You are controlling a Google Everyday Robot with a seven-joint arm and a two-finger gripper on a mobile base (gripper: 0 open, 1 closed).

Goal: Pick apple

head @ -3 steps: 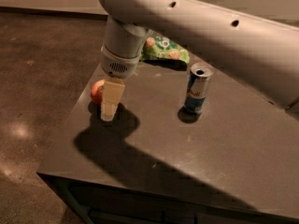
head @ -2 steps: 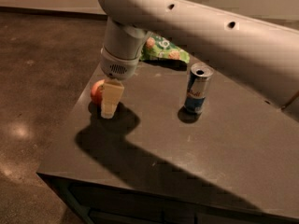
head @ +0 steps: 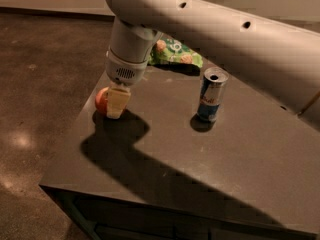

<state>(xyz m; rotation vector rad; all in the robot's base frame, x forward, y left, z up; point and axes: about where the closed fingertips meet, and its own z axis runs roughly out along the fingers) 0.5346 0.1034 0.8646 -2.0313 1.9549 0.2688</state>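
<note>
End effector (head: 113,104) sits low at the left of the frame, its cream tip down at the surface (head: 200,164) and against the right side of the apple (head: 101,100). Whether it is spread or already pinching the fruit cannot be told, since it covers much of the apple. The apple rests near the surface's left edge, well apart from the drink can (head: 211,96) and the green snack bag (head: 175,54) behind the wrist. The step in hand looks like the grasp itself. The next move likely calls for a firm closure across the apple's middle, then a straight lift. The fruit is round, with no real long axis, and its stem end is hidden, so its pointing is unclear.
</note>
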